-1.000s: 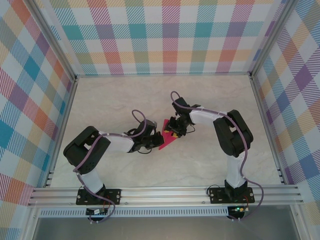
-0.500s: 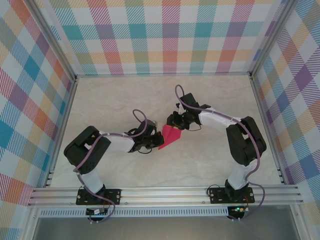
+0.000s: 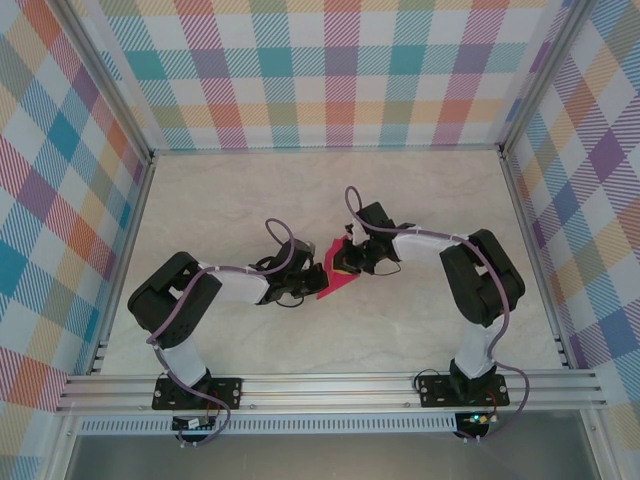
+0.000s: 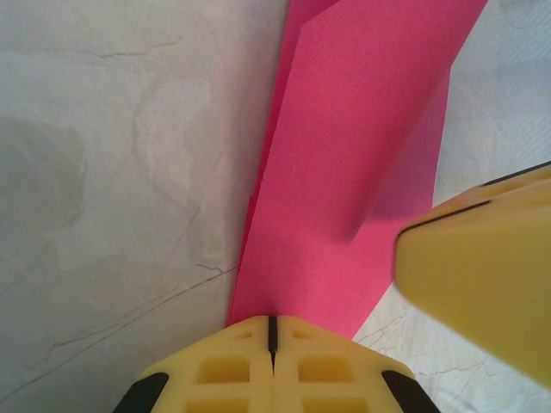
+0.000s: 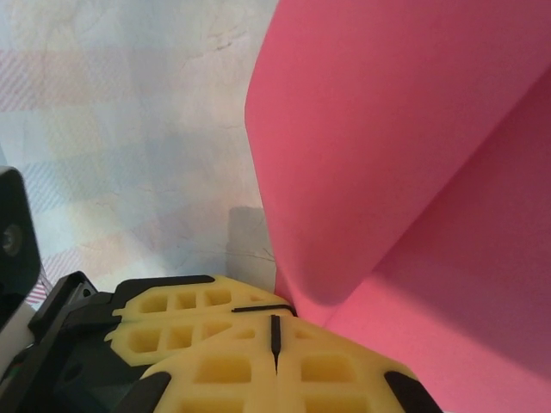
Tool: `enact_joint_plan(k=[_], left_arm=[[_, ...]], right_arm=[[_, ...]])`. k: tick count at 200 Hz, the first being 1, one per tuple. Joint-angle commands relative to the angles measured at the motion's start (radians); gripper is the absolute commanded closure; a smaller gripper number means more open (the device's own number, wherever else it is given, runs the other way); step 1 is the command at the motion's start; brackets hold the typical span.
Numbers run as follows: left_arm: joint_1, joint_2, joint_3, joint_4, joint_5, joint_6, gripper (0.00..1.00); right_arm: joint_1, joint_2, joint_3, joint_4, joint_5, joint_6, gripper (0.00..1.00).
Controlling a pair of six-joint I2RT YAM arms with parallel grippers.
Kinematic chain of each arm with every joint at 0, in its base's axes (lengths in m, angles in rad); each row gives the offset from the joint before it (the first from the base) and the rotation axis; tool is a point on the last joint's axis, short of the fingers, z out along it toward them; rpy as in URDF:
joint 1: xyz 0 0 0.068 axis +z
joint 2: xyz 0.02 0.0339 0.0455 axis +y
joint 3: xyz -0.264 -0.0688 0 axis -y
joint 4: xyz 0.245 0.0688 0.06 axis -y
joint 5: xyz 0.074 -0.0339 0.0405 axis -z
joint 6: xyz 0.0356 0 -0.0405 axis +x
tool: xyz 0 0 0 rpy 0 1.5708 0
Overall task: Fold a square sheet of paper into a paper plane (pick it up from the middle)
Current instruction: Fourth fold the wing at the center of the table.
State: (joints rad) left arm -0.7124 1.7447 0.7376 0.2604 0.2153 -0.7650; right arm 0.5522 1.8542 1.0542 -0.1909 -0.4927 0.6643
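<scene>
Mid-frame: L pincer [image 4: 271, 323] is clamping tight on the folded pink paper [image 4: 344, 172]; R pincer [image 5: 275, 323] is shut and empty beside its curled flap, just above the worktop [image 4: 112, 172].

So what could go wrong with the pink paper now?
The thin pink-red folded paper sheet sits between two shut claws. If the left claw pulls too hard, it might tear. Where it curls up beside the right claw, it could get squashed into a crooked crease.
</scene>
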Motion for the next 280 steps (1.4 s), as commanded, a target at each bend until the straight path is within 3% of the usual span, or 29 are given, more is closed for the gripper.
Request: enact_joint_plan(k=[1, 41, 79, 128, 224, 280], left_arm=[[-0.016, 0.059, -0.015, -0.137, -0.036, 0.017, 1.00], [-0.018, 0.060, -0.012, -0.144, -0.035, 0.019, 1.00], [-0.019, 0.061, -0.013, -0.157, -0.034, 0.022, 1.00], [-0.021, 0.063, -0.018, -0.167, -0.028, 0.025, 1.00], [-0.026, 0.064, -0.016, -0.174, -0.025, 0.026, 1.00], [-0.028, 0.058, -0.015, -0.186, -0.029, 0.029, 1.00]], right_arm=[[0.010, 0.038, 0.016, 0.016, -0.036, -0.028, 0.99], [0.016, 0.081, 0.029, 0.008, -0.012, -0.034, 1.00], [0.012, 0.096, 0.051, -0.052, 0.088, -0.047, 1.00], [0.002, 0.036, 0.074, -0.049, 0.105, -0.051, 0.99], [-0.037, 0.151, 0.110, -0.069, 0.130, -0.069, 0.99], [-0.067, 0.081, 0.145, -0.084, 0.129, -0.093, 0.99]])
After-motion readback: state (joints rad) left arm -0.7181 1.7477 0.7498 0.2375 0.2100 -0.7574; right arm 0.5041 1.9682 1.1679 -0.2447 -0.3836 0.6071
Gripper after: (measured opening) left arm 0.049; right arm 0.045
